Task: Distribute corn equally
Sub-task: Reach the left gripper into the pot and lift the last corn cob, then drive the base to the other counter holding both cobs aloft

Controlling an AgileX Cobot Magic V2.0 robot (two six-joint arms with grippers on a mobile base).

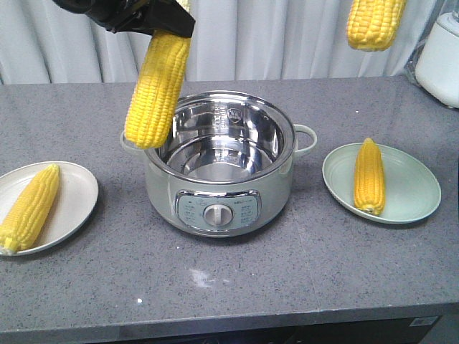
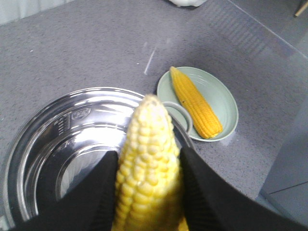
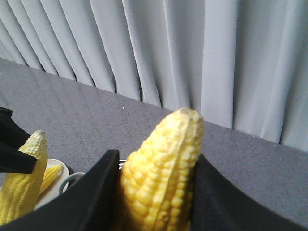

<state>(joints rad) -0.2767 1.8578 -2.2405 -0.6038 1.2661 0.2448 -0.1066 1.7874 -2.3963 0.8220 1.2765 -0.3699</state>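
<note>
Tools are both loaded: our left tool (image 2: 149,154) pinches one cob (image 1: 156,89) by its end, hanging over the left rim of the electric pot (image 1: 222,208). Our right tool (image 3: 156,159) clamps a second cob (image 1: 374,23) high above the right side of the tabletop (image 1: 251,279). A third cob (image 1: 368,175) lies on the green plate (image 1: 412,197), a fourth cob (image 1: 30,208) on the cream plate (image 1: 79,193) at the left edge. We judge them stiff, weighty and slick-kerneled, so grip across the girth.

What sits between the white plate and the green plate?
The empty electric pot, with bare counter either side; the front view shows it.
</note>
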